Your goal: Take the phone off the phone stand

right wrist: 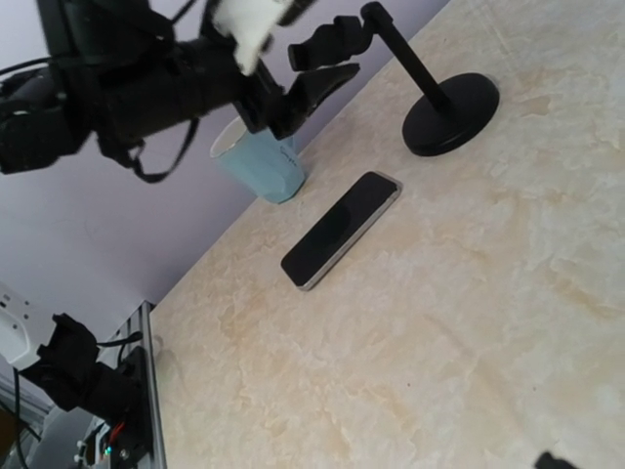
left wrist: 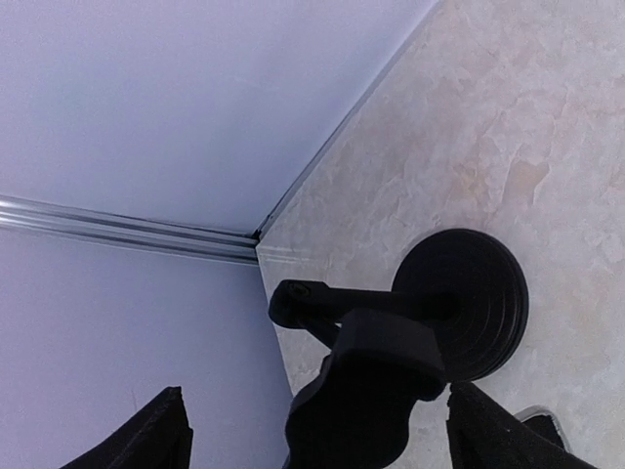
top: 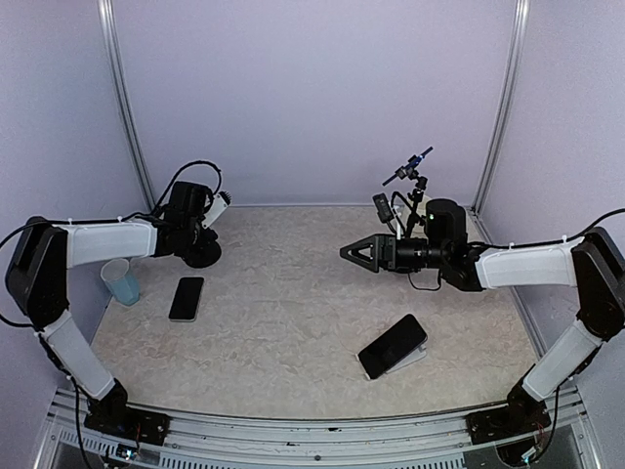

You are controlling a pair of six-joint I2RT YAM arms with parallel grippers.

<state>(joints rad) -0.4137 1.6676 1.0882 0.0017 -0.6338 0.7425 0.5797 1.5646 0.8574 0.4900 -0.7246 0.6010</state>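
Near the tabletop's left edge the stiff, slick phone (top: 187,298) lay flat beside the stand (top: 203,257), probably best pinched across its long sides, the left end effector (left wrist: 327,435) gaping open.

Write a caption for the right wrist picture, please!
Phone lies flat on the table, off the empty black stand, with a blue cup nearby.

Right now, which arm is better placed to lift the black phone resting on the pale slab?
Right. The black phone on the pale slab lies on that arm's side, near the right gripper. The left gripper is at the round-based black stand, far left.
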